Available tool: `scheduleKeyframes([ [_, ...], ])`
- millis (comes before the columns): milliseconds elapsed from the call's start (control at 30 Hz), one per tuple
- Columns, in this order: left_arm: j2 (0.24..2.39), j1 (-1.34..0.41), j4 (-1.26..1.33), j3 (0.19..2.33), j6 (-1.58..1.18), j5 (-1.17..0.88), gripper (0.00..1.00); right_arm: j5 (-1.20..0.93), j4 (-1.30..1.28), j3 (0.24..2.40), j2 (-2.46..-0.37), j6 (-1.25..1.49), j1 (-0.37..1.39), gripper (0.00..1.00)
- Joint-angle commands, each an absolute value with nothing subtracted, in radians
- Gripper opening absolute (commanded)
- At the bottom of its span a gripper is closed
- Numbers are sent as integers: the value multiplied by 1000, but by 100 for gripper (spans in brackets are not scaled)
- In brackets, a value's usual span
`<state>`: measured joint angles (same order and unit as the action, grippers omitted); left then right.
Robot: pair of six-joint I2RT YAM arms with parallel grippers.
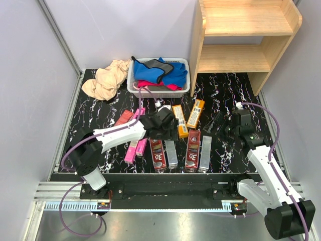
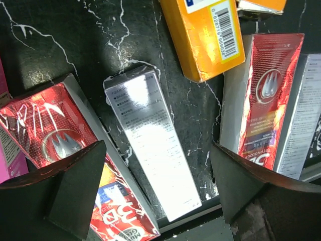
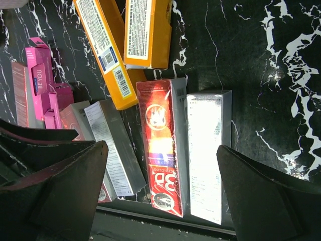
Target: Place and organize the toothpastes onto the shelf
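Observation:
Several toothpastes lie on the black marble mat in front of the arms: pink (image 1: pixel 131 150), red "3D" (image 1: pixel 157 155) (image 1: pixel 192 150), silver (image 1: pixel 171 153) (image 1: pixel 205 153) and orange (image 1: pixel 179 120) (image 1: pixel 195 113). The wooden shelf (image 1: pixel 241 30) stands at the far right with both tiers bare. My left gripper (image 1: pixel 168 133) hangs open over the middle boxes. In the left wrist view a silver box (image 2: pixel 150 145) lies between its fingers (image 2: pixel 75 186), untouched. My right gripper (image 1: pixel 218 125) is open above the right-hand boxes, with a red box (image 3: pixel 160 145) and a silver box (image 3: pixel 205 150) below it.
A white basket (image 1: pixel 133 83) of blue and red cloths sits at the back centre, with a beige cloth (image 1: pixel 106 80) to its left. A metal rail (image 1: pixel 160 193) runs along the near edge. Grey walls close in both sides.

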<state>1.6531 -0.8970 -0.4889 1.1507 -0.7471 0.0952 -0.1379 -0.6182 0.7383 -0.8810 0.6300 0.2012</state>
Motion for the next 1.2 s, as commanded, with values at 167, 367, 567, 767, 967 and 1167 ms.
scheduleKeyframes([
  [167,1724,-899,-500,1220,-759,135,88,-163,-603,747,-861,632,209,100],
  [367,1753,-899,-500,1235,-753,143,87,-172,-592,741,-871,627,210,100],
  [567,1858,-900,-537,1290,-753,130,80,-173,-589,741,-877,627,210,100],
  [767,1943,-900,-571,1321,-749,141,67,-184,-588,750,-881,629,207,100],
  [967,1965,-900,-580,1338,-736,138,40,-190,-588,764,-893,621,209,100],
  [1167,1925,-900,-618,1394,-706,162,32,-201,-589,801,-913,604,209,100],
])
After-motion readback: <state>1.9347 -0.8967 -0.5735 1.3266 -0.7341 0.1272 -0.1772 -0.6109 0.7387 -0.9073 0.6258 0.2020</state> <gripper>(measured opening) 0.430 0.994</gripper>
